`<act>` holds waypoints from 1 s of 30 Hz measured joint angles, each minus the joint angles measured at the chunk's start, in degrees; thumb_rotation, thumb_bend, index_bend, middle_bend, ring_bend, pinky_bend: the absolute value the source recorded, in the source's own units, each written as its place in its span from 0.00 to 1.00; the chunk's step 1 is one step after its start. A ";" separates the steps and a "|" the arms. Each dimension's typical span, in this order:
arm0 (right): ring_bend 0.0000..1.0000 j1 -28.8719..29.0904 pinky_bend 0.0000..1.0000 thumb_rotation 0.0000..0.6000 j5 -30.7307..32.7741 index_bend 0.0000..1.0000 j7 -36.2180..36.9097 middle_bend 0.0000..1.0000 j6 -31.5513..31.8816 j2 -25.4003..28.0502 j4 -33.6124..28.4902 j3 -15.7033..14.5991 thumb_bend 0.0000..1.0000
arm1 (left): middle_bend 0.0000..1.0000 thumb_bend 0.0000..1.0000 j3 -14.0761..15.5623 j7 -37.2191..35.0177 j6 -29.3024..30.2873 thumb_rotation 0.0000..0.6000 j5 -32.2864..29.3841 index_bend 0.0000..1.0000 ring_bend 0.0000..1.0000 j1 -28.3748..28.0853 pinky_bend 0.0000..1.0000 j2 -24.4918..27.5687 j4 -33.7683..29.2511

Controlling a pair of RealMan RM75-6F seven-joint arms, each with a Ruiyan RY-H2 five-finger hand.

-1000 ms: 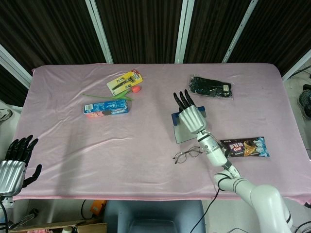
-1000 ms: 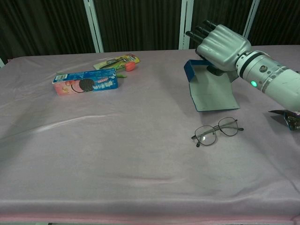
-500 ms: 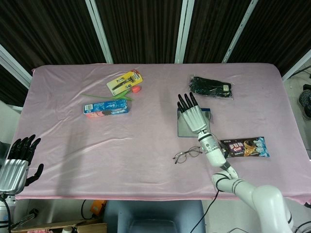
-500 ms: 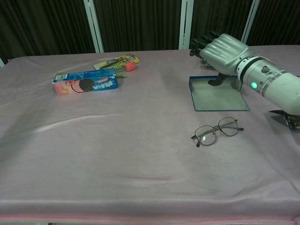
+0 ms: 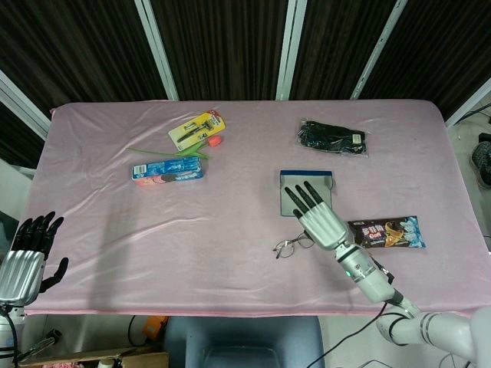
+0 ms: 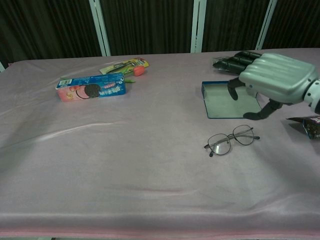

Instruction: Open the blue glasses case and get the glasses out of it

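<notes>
Blue glasses case [image 5: 306,192] lies open and flat on the pink desk [image 5: 230,253], looks stiff and light, so I'd pin it by a rim if it needs steadying. Right hand [image 5: 320,218] hovers over its near edge, fingers [image 6: 235,62] spread, holding nothing; left hand [image 5: 23,257] hangs off the desk's left edge, open too. Glasses [image 6: 231,139] sit out on the cloth just beside the case, thin wire, fragile, best pinched at the bridge or a temple.

I work in a lab-like test room: a pink cloth-covered table [image 5: 230,253], dark pleated curtains [image 5: 222,46] behind, snack packs scattered as props.
</notes>
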 measured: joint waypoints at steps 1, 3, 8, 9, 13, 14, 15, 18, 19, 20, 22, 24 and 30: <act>0.00 -0.21 0.00 1.00 -0.16 0.60 0.12 0.01 -0.47 0.17 -0.24 -0.51 0.38 | 0.00 0.38 0.01 0.04 -0.03 1.00 0.03 0.00 0.00 -0.03 0.00 -0.05 0.06; 0.00 -0.36 0.00 1.00 -0.19 0.61 0.35 0.01 -1.87 -0.08 0.04 -0.88 0.39 | 0.00 0.38 0.04 0.06 -0.22 1.00 0.03 0.00 0.00 -0.11 0.00 -0.10 0.10; 0.00 0.04 0.00 1.00 0.50 0.65 2.57 0.01 -5.25 -2.05 2.38 -0.83 0.47 | 0.00 0.38 0.11 -0.06 -0.06 1.00 0.34 0.00 0.00 -0.18 0.00 -0.19 0.29; 0.00 0.16 0.00 1.00 0.52 0.65 2.95 0.01 -5.57 -2.35 2.75 -0.78 0.48 | 0.00 0.38 0.14 -0.08 0.05 1.00 0.40 0.00 0.00 -0.13 0.00 -0.19 0.33; 0.00 0.48 0.00 1.00 0.43 0.65 3.72 0.01 -6.24 -3.32 3.69 -0.61 0.48 | 0.00 0.38 0.22 -0.32 0.07 1.00 0.34 0.00 0.00 -0.04 0.00 -0.07 0.36; 0.00 0.59 0.00 1.00 0.29 0.65 3.62 0.01 -6.45 -3.64 4.05 -0.62 0.48 | 0.00 0.38 0.23 -0.35 0.09 1.00 0.33 0.00 0.00 -0.02 0.00 -0.03 0.34; 0.00 0.66 0.00 1.00 0.27 0.65 3.59 0.01 -6.68 -3.83 4.19 -0.61 0.48 | 0.00 0.38 0.23 -0.38 0.17 1.00 0.35 0.00 0.00 0.00 0.00 -0.01 0.32; 0.00 0.89 0.00 1.00 0.70 0.67 3.50 0.01 -7.76 -4.21 4.15 -0.43 0.48 | 0.00 0.38 0.26 -0.51 0.60 1.00 0.53 0.00 0.00 0.16 0.00 0.03 0.29; 0.00 0.98 0.00 1.00 0.96 0.67 3.45 0.01 -8.15 -4.29 4.07 -0.30 0.48 | 0.00 0.38 0.26 -0.53 0.83 1.00 0.57 0.00 0.00 0.27 0.00 0.02 0.31; 0.00 1.13 0.00 1.00 1.32 0.67 3.38 0.01 -8.64 -4.40 3.96 -0.11 0.49 | 0.00 0.38 0.26 -0.54 0.87 1.00 0.59 0.00 0.00 0.30 0.00 0.01 0.32; 0.00 1.37 0.00 1.00 1.64 0.66 3.26 0.01 -9.37 -4.48 3.85 0.05 0.50 | 0.00 0.38 0.29 -0.57 0.81 1.00 0.56 0.00 0.00 0.31 0.00 -0.01 0.32; 0.00 1.62 0.00 1.00 2.18 0.66 3.21 0.01 -10.38 -4.52 3.65 0.22 0.50 | 0.00 0.38 0.28 -0.56 0.70 1.00 0.49 0.00 0.00 0.27 0.00 -0.02 0.33; 0.00 2.28 0.00 1.00 3.73 0.66 2.98 0.01 -12.57 -4.69 3.30 0.73 0.50 | 0.00 0.38 0.23 -0.48 0.78 1.00 0.48 0.00 0.00 0.28 0.00 -0.01 0.33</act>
